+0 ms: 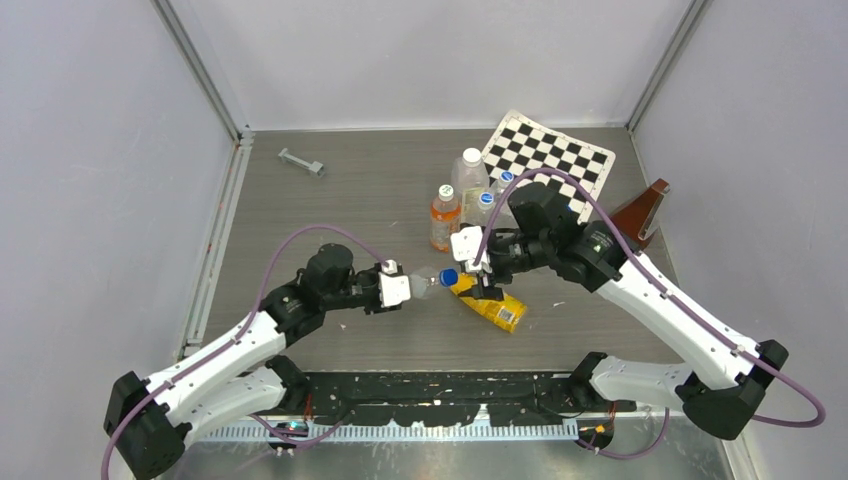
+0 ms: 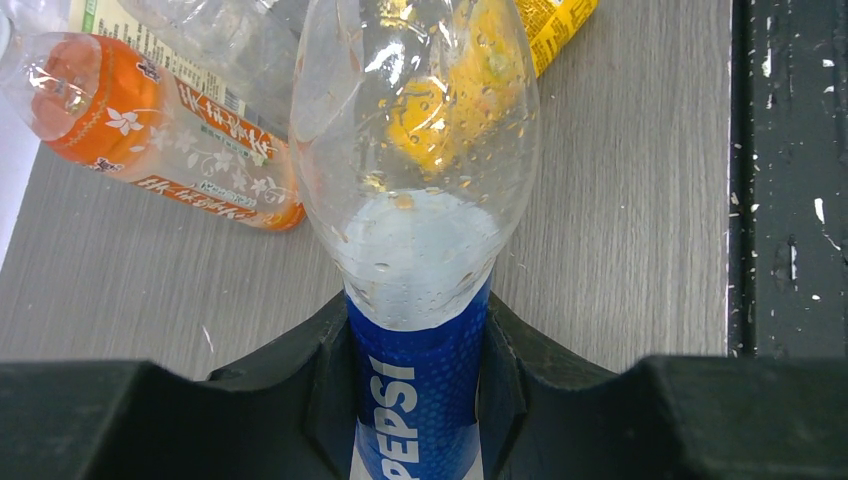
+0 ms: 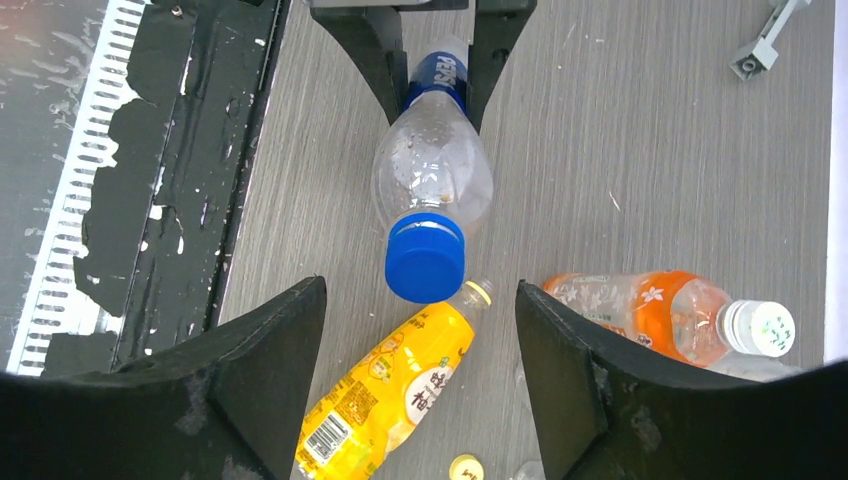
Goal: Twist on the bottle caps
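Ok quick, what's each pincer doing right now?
Left pincer: closed on the Pepsi bottle.
Right pincer: open, straddling the blue cap without touching it.

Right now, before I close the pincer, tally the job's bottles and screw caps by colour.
Blue: 2, the small round blue plastic cap and the clear plastic bottle with a blue Pepsi label
Yellow: 2, the small round yellow plastic cap and the yellow-labelled plastic juice bottle
Total: 4
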Robot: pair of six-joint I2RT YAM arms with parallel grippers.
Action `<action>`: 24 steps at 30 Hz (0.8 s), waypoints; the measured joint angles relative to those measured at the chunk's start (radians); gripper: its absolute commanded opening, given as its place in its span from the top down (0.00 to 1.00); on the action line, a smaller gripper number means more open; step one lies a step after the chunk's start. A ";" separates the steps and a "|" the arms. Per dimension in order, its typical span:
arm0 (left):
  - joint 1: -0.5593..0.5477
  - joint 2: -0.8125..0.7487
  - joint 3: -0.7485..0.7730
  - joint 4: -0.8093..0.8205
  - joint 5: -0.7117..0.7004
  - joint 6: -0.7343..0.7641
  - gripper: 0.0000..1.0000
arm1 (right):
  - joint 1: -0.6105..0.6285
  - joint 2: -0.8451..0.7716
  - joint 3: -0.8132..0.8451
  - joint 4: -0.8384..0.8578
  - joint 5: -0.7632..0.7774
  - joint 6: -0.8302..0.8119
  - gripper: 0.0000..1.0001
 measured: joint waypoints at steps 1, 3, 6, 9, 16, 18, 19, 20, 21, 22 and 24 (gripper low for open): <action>0.000 0.001 0.000 0.000 0.003 0.000 1.00 | 0.000 0.006 0.006 -0.003 -0.010 -0.007 0.29; 0.000 0.002 0.000 -0.004 0.009 0.000 1.00 | 0.000 0.016 0.016 -0.005 -0.023 -0.020 0.33; 0.000 0.003 0.002 -0.008 0.014 0.000 1.00 | 0.000 0.030 0.024 -0.010 -0.037 -0.029 0.39; 0.000 0.003 0.005 -0.014 0.015 0.000 1.00 | 0.000 0.043 0.027 -0.017 -0.049 -0.038 0.44; 0.000 0.003 0.011 -0.015 0.018 -0.010 1.00 | 0.000 0.068 0.036 -0.033 -0.060 -0.042 0.49; 0.000 0.003 0.011 -0.016 0.018 -0.016 1.00 | 0.000 0.071 0.037 -0.033 -0.063 -0.042 0.50; 0.000 0.003 0.011 -0.016 0.018 -0.018 1.00 | 0.000 0.072 0.037 -0.033 -0.064 -0.041 0.51; 0.000 0.003 0.011 -0.015 0.018 -0.018 1.00 | 0.000 0.072 0.037 -0.033 -0.065 -0.041 0.51; 0.000 0.003 0.011 -0.015 0.018 -0.019 1.00 | 0.000 0.072 0.037 -0.033 -0.065 -0.041 0.52; 0.000 0.003 0.011 -0.015 0.018 -0.019 1.00 | 0.000 0.072 0.037 -0.033 -0.065 -0.041 0.53; 0.000 0.003 0.011 -0.016 0.018 -0.020 1.00 | 0.000 0.072 0.037 -0.032 -0.065 -0.040 0.56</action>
